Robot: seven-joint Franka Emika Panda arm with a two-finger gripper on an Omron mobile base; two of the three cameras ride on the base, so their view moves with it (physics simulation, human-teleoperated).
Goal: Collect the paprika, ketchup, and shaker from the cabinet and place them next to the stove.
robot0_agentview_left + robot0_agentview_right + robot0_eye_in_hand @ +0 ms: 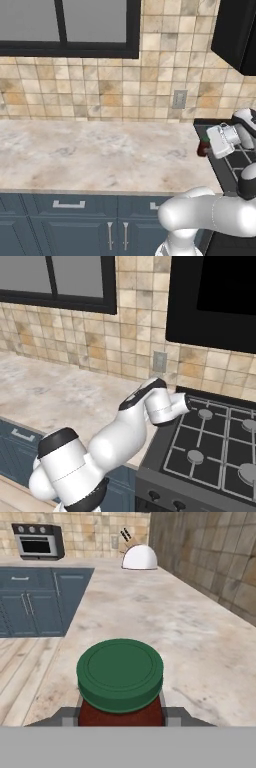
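The paprika (120,677), a dark red jar with a green lid, stands upright between my fingertips (64,715) in the hand view. My gripper (120,718) is shut on its body. In the left base view the paprika (202,148) is at the right end of the marble counter (100,155), right by the left edge of the black stove (235,167), with my gripper (207,145) reaching it from the stove side. I cannot tell whether the jar's base touches the counter. The stove (210,451) shows its burner grates. The ketchup, the shaker and the cabinet are out of view.
The tiled wall holds an outlet (179,99), below a dark window (70,25). A black hood (215,296) hangs over the stove. Along the counter stand a white domed holder (140,558) and a toaster oven (37,539). Blue base cabinets (40,597) line the floor.
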